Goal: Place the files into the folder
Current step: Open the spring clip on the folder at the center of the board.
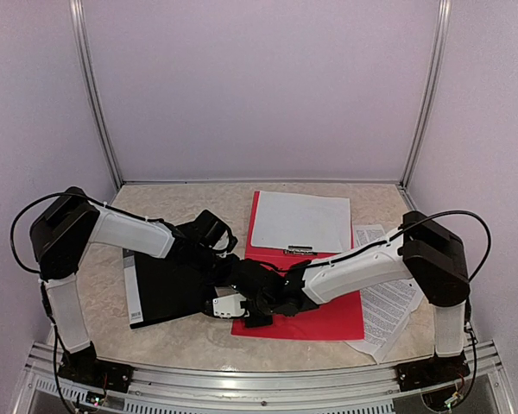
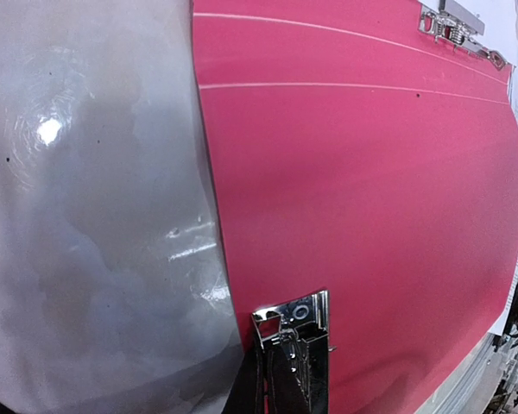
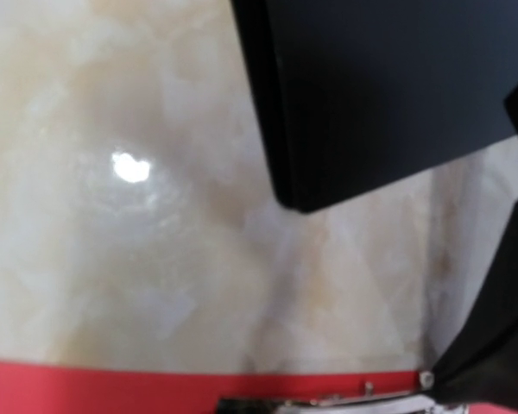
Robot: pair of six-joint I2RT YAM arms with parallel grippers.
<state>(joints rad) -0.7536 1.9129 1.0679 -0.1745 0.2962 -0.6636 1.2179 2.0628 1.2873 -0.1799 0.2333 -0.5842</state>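
The red folder (image 1: 328, 319) lies open at the table's centre. One nearly blank white file (image 1: 300, 220) rests on its far half, under a metal clip (image 1: 298, 250). More files (image 1: 388, 302), printed with text, lie partly under the folder's right edge. My left gripper (image 1: 242, 274) hangs shut over the folder's left edge. In the left wrist view its dark tips (image 2: 289, 345) meet a chrome clip (image 2: 295, 312) on the red cover (image 2: 354, 190); whether they pinch it, I cannot tell. My right gripper (image 1: 250, 309) is shut just in front of it, at the folder's near-left corner.
A black binder (image 1: 168, 285) with a white label strip lies left of the folder, and its corner (image 3: 388, 95) shows in the right wrist view. Both forearms cross the centre of the marble table (image 3: 155, 259). Metal frame posts stand at the back corners.
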